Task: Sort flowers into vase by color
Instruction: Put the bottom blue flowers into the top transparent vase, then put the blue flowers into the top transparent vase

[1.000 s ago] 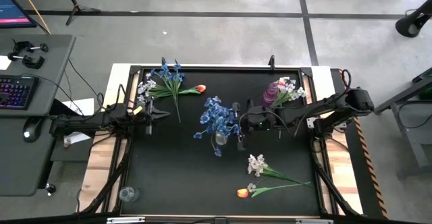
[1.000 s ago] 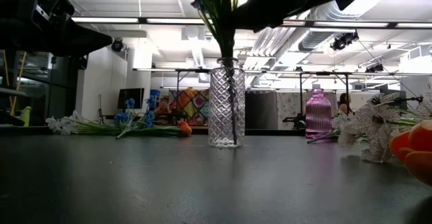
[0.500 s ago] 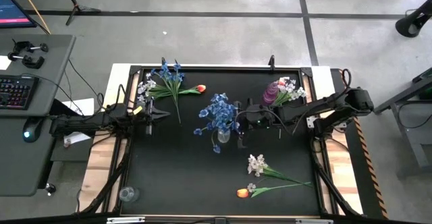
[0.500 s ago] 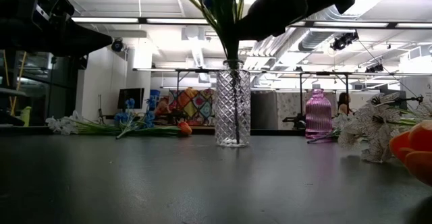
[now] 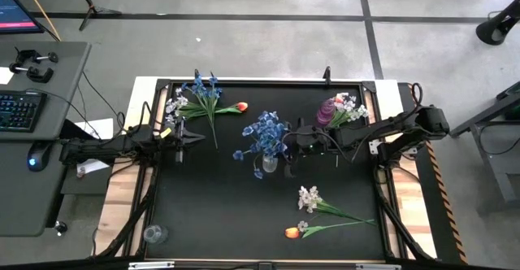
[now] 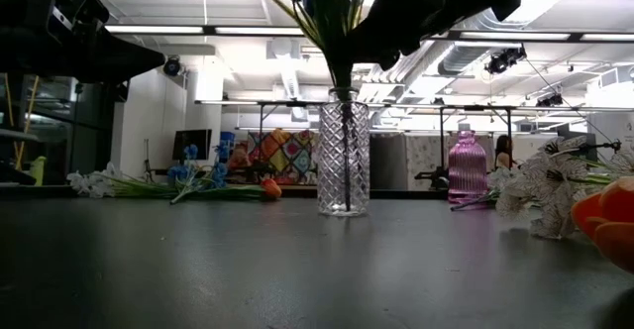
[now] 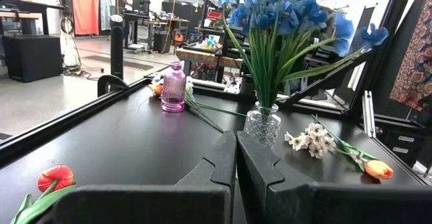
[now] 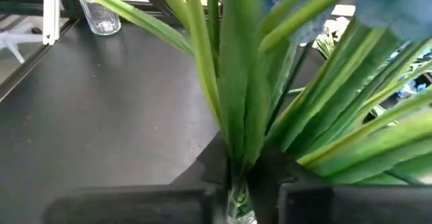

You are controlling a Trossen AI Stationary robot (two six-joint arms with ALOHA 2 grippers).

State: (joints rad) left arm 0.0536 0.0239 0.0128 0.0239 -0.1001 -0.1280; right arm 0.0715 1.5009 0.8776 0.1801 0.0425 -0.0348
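Since a second ago the clear vase [image 6: 344,153] with the blue flowers [image 5: 265,137] has slid a little toward the right edge of the tabletop [image 5: 219,205], and the bouquet now stands more upright in it. The right gripper [image 5: 290,150] sits just beside the vase near the tabletop's middle, its fingers closed narrowly around the green stems [image 8: 237,102] right above the vase mouth. The blue blossoms spread above the rim, and the stems run down inside the patterned glass.

The left gripper [image 5: 180,133] waits near the left edge, its fingers pressed together and holding nothing.

Toward the far left corner lie a loose blue spray [image 5: 203,91], a white spray [image 5: 175,105] and an orange tulip [image 5: 240,106], close together. A pink vase [image 5: 326,112] stands toward the far right corner with a pale spray [image 5: 349,106] beside it. Toward the near edge, right of centre, lie another white spray [image 5: 309,198] and a second orange tulip [image 5: 292,232] on its long green stem. A small clear glass [image 5: 153,234] stands at the near left corner.
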